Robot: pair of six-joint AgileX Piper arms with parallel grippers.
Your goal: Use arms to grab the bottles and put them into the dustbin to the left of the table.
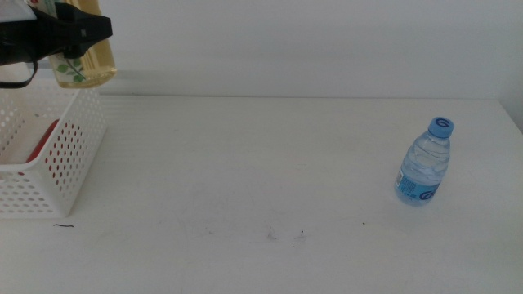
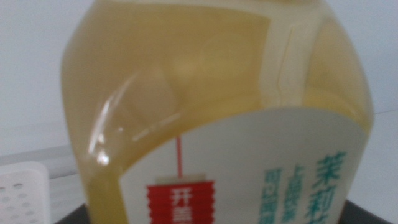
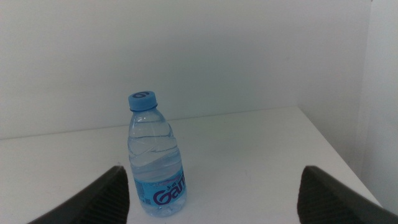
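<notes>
White table, pale wall behind. Left gripper up at far left, above basket, fingers clamped on yellow tea bottle; in left wrist view bottle fills frame between fingers, basket corner just beside. Something red inside basket, seen through holes. Right gripper fingers spread wide apart, empty; water bottle upright just beyond them, nearer one finger. Same bottle stands on table's right part, well apart from basket.
</notes>
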